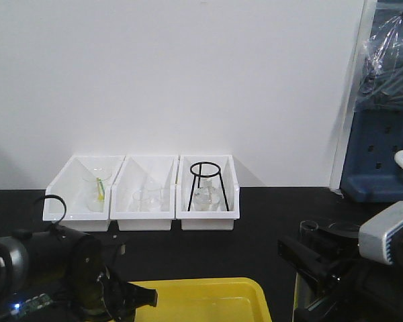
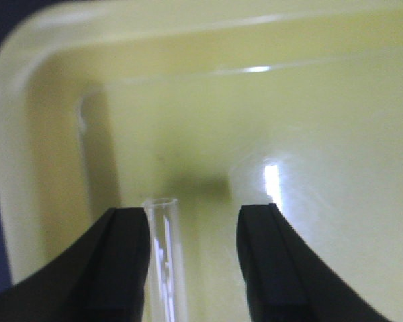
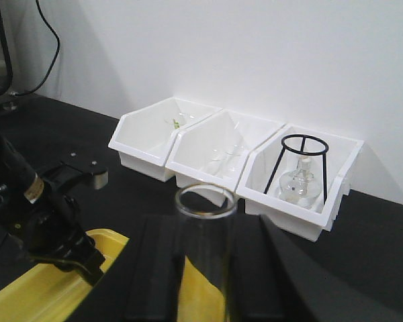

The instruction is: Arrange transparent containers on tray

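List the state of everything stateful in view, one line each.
left claw: open, over the tray.
narrow test tube: between the left claw's fingers, against one, not clamped.
right claw: shut on the wide tube.
wide test tube: upright, held, looks empty.
yellow tray: on the table, under the left claw.
white bins: open-topped, glassware inside.
black tripod: upright in the right-hand bin.

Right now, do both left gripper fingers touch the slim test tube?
Apart on one side. Left wrist view: bare yellow tray shows between the test tube and one left gripper finger; the other is close against it.
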